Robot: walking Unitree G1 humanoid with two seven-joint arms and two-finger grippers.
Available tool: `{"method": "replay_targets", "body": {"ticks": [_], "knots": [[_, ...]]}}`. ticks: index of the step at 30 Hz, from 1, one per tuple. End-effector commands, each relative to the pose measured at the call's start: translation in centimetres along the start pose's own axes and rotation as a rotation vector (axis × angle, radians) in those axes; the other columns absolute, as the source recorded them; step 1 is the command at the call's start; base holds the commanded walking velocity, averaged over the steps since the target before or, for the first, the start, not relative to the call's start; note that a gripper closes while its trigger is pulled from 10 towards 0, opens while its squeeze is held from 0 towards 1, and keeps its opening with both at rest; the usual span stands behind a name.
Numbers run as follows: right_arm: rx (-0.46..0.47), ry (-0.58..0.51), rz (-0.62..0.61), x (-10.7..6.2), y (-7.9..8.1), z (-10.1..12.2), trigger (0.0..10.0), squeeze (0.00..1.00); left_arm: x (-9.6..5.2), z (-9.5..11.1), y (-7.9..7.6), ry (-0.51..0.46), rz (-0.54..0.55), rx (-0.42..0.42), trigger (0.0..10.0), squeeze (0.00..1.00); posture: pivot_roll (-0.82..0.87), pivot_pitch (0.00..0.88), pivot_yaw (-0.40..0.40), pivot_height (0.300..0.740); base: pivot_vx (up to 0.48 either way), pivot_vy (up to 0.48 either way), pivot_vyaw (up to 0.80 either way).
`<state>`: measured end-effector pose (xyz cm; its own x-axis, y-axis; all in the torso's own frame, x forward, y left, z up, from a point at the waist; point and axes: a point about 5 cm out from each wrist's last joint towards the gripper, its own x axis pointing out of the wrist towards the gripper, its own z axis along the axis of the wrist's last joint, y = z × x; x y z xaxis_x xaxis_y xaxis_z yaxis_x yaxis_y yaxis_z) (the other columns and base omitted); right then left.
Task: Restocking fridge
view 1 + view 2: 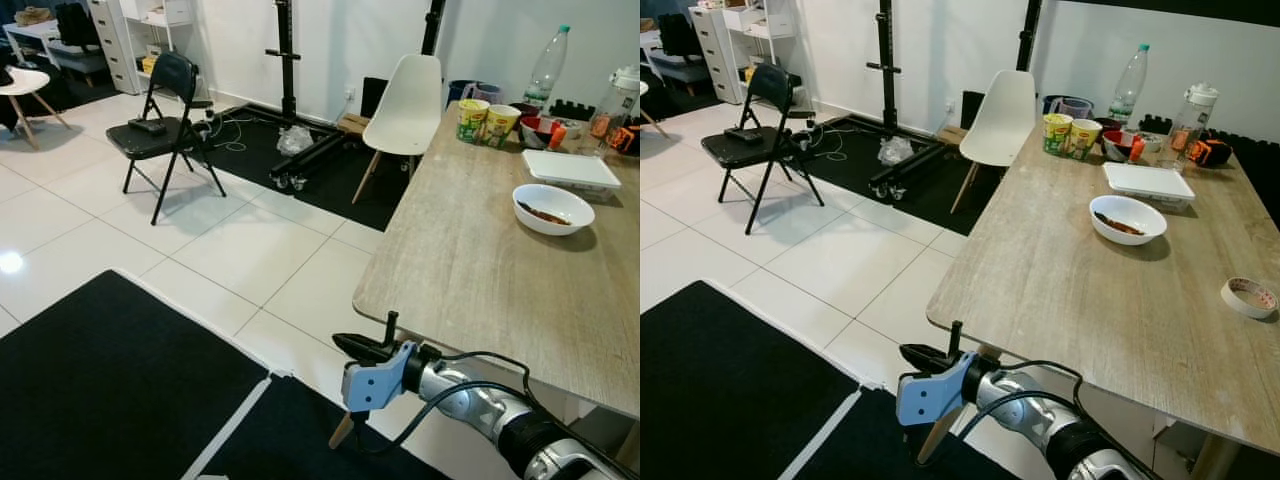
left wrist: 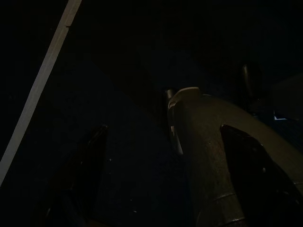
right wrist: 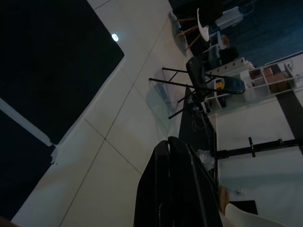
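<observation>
My right gripper (image 1: 342, 344) hangs low beside the near corner of the wooden table (image 1: 470, 270), pointing to the left over the tiled floor. In the right wrist view its two black fingers (image 3: 170, 189) lie pressed together, shut on nothing. On the table stand a clear water bottle (image 1: 546, 68), two instant-noodle cups (image 1: 486, 122), a white bowl (image 1: 552, 208) with food in it and a white lidded container (image 1: 572, 168). The left wrist view is very dark: my left gripper (image 2: 163, 130) hangs open above a black mat, with a grey part of my own body beyond it.
A white chair (image 1: 408, 108) stands at the table's far end. A black folding chair (image 1: 162, 128) is on the tiles to the left, a black stand with cables (image 1: 290, 95) behind it. Black mats (image 1: 110, 380) cover the near floor. A tape roll (image 1: 1248, 297) lies on the table.
</observation>
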<state>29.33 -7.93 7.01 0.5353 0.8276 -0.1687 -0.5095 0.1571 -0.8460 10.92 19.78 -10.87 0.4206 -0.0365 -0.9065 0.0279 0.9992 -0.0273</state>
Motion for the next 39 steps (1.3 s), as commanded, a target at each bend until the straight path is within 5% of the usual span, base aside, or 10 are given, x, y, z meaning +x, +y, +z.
{"method": "replay_targets", "body": {"ticks": [1,39], "knots": [[0.002,-0.003,0.001,0.00,-0.17,-0.08,10.0,0.00,-0.02,-0.96,-0.83,0.034,-0.025,-0.015,10.0,0.00,-0.06,0.000,-0.056,0.740,0.000,0.000,0.00],[0.006,-0.009,0.006,0.15,0.05,-0.16,10.0,0.00,-0.12,-1.40,-0.98,0.026,-0.023,-0.040,10.0,0.00,-0.08,0.000,-0.055,0.740,0.000,0.000,0.00]]}}
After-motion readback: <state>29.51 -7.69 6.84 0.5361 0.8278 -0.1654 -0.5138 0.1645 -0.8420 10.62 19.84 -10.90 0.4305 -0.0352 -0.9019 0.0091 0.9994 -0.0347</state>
